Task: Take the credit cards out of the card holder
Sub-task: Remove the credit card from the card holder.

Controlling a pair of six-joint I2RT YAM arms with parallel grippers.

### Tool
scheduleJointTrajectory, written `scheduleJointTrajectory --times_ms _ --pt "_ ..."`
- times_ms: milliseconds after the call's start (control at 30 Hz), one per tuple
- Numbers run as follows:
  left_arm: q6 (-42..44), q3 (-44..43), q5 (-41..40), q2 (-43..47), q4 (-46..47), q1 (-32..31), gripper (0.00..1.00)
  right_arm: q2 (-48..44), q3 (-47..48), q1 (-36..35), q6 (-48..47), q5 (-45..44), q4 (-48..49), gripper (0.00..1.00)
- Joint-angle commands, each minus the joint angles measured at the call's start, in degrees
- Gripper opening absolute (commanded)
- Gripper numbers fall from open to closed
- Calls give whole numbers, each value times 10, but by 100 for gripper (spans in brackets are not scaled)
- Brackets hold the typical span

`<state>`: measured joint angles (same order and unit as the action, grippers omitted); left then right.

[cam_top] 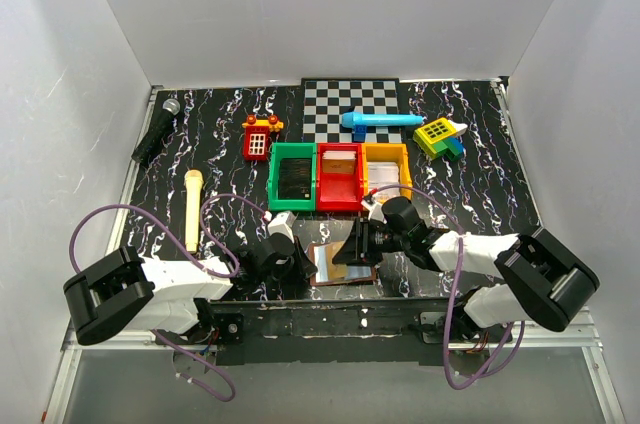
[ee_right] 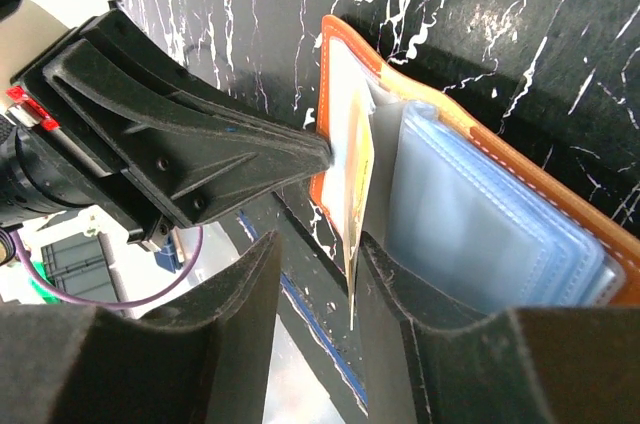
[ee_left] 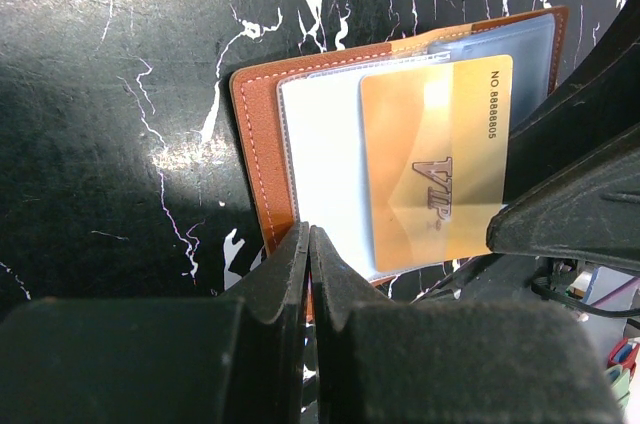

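The brown card holder (cam_top: 340,266) lies open on the black marbled table near the front edge, between the two arms. Its pale blue-grey sleeves (ee_right: 480,234) show in the right wrist view. A gold VIP credit card (ee_left: 435,164) sticks partway out of a sleeve. My left gripper (ee_left: 308,232) is shut, and its tips press on the holder's brown edge (ee_left: 262,144) and pale panel. My right gripper (ee_right: 318,244) is open and straddles the card's free edge (ee_right: 358,184). The card rests against the right finger, and a gap shows on the other side.
Green (cam_top: 293,176), red (cam_top: 340,176) and orange (cam_top: 386,169) bins stand just behind the holder. Farther back are a checkerboard (cam_top: 350,99), a blue toy (cam_top: 380,121), a yellow block toy (cam_top: 440,137) and a red toy (cam_top: 257,139). A microphone (cam_top: 157,131) and a yellow stick (cam_top: 192,209) lie left.
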<state>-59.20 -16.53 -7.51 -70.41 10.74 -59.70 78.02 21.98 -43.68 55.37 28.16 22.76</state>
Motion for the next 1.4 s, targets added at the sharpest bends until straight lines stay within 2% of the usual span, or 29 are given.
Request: scheduleJointTrajectory --times_ms 0,400,633,833,967,1200,1367 --pt "11 24 -15 -22 -67 0 0 -20 10 4 -10 -3 4 41" --pt "9 27 -14 -21 -63 -1 0 -21 9 5 -8 -8 4 32" --pt "8 28 -14 -21 -62 -1 0 -26 7 5 -10 -13 -2 18" --pt "6 30 -15 -17 -63 -1 0 -34 5 6 -10 -17 -9 12" --pt "3 33 -18 -11 -66 -1 0 -39 3 6 -11 -21 -17 2" --pt "0 39 -20 -3 -67 -1 0 -50 2 6 -15 -25 -30 1" --pt "0 38 -21 0 -69 -1 0 -69 14 9 -31 -45 -93 1"
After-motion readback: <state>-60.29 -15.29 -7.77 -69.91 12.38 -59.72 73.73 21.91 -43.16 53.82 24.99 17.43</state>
